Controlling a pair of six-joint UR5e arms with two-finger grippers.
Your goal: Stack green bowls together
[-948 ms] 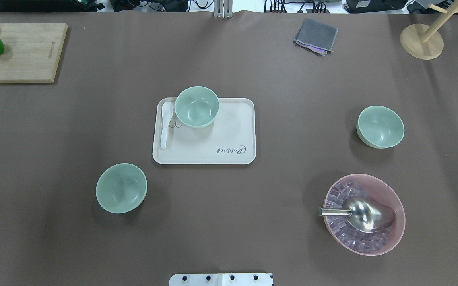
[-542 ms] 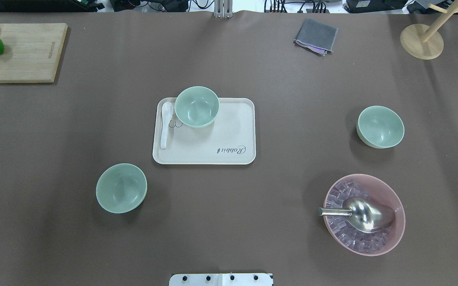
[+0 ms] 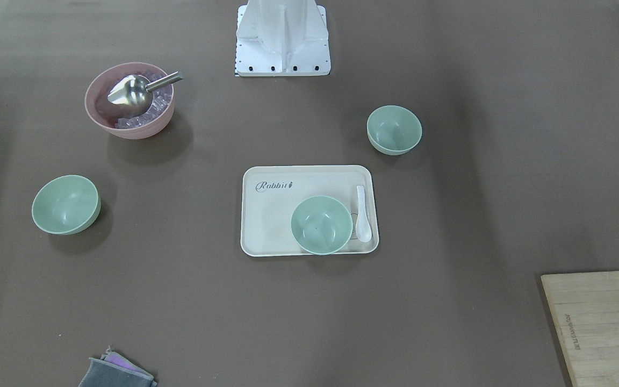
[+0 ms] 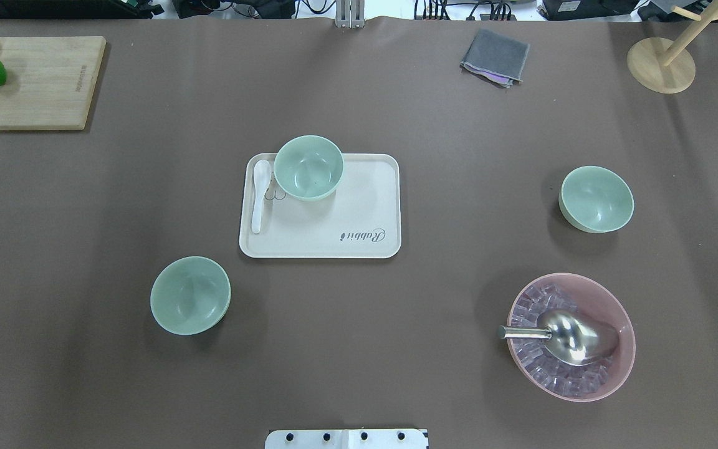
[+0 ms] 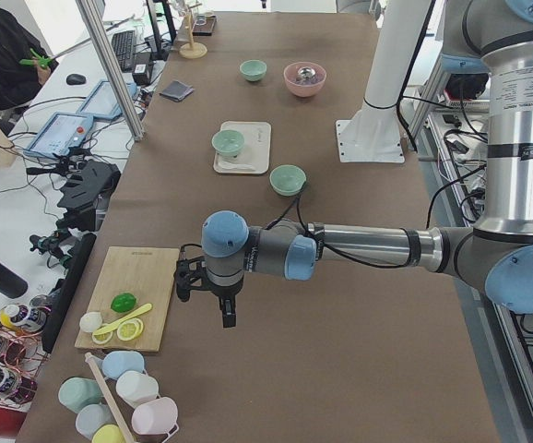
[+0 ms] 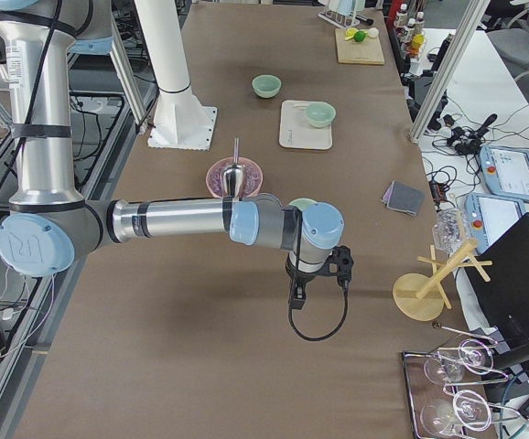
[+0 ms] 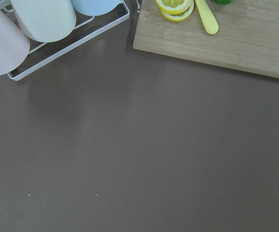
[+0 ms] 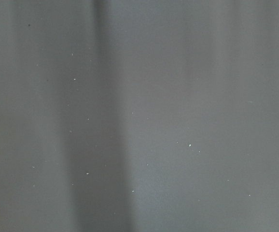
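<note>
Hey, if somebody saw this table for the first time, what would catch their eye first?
Three green bowls stand apart: one on the tray mid-table beside a white spoon, one on the robot's left, one on its right. Near the right one sits a pink bowl of ice with a metal scoop.

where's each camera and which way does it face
Front-facing: across the table, steeply down on the tray; base at top.
Overhead: behind the robot, down; base edge at bottom.
Exterior left: table's left end, along it; left arm near.
Exterior right: opposite end; right arm near.
Left wrist: down at cutting board; no body.
Right wrist: bare table; no body.
Front-facing and overhead share the tray's green bowl.
</note>
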